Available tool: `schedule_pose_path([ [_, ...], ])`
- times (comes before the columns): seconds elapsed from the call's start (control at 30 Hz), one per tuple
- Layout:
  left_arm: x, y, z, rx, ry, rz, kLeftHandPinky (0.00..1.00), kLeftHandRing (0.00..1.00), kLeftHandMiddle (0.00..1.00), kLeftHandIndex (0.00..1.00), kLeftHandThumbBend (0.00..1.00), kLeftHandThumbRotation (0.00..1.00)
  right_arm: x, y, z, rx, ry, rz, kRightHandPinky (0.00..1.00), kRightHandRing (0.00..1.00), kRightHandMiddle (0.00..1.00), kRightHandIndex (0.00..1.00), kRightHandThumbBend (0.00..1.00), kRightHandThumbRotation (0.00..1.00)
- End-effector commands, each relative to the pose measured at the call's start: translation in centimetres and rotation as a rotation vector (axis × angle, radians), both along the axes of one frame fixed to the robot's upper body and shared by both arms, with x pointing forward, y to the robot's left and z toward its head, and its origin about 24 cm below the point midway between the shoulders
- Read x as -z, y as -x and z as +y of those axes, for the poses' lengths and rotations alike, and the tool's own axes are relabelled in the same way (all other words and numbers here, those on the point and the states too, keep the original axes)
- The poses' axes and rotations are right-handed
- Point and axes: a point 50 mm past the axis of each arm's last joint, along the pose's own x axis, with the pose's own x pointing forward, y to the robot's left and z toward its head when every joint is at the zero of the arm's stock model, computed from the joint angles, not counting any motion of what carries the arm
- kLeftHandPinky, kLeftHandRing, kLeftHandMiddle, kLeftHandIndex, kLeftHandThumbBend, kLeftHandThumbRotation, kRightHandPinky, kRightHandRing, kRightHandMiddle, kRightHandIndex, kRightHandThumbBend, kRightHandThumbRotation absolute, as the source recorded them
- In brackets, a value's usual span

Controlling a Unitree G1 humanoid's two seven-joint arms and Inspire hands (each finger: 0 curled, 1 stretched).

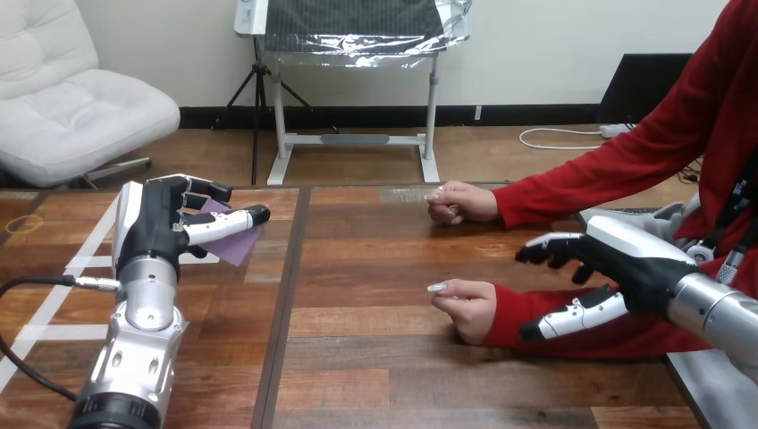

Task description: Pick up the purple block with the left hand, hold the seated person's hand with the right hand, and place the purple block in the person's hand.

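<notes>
The purple block [238, 245] is at the table's left, between the fingers and thumb of my left hand [165, 225]. The thumb lies across its front and the fingers curl over its top, hiding much of it. Whether the block still touches the table I cannot tell. My right hand [626, 266] hovers at the right, open, its fingers stretched over the person's red sleeve [527, 313] and its thumb in front of it, not closed round it. The person's near hand [468, 306] rests loosely curled on the table, left of my right hand. Their far hand [459, 202] lies further back.
White tape lines [89, 261] and a small yellow ring mark [22, 223] lie on the table's left part. A black cable [36, 284] runs to my left forearm. A dark seam [288, 295] splits the wooden table between block and person.
</notes>
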Motion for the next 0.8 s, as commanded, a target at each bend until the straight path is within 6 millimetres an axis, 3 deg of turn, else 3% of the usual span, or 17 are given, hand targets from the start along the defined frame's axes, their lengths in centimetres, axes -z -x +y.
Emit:
schedule_pose_path([
  [0.0, -3.1, -1.0, -0.1, 0.019, -0.025, -0.109, 0.46, 0.47, 0.49, 0.48, 0.7, 0.0, -3.9, -2.2, 0.3, -0.018, 0.019, -0.102, 0.73, 0.85, 0.86, 0.83, 1.0, 0.47],
  [0.4, -3.1, -1.0, 0.0, 0.022, -0.02, -0.112, 0.45, 0.46, 0.48, 0.48, 0.7, 0.0, -3.3, -2.2, 0.6, -0.058, 0.079, -0.05, 0.75, 0.85, 0.86, 0.82, 1.0, 0.46],
  [0.77, -3.1, -0.9, 0.0, 0.025, -0.026, -0.112, 0.46, 0.47, 0.49, 0.47, 0.7, 0.0, -2.4, -2.3, 0.8, -0.051, 0.128, -0.028, 0.74, 0.84, 0.84, 0.8, 1.0, 0.38],
])
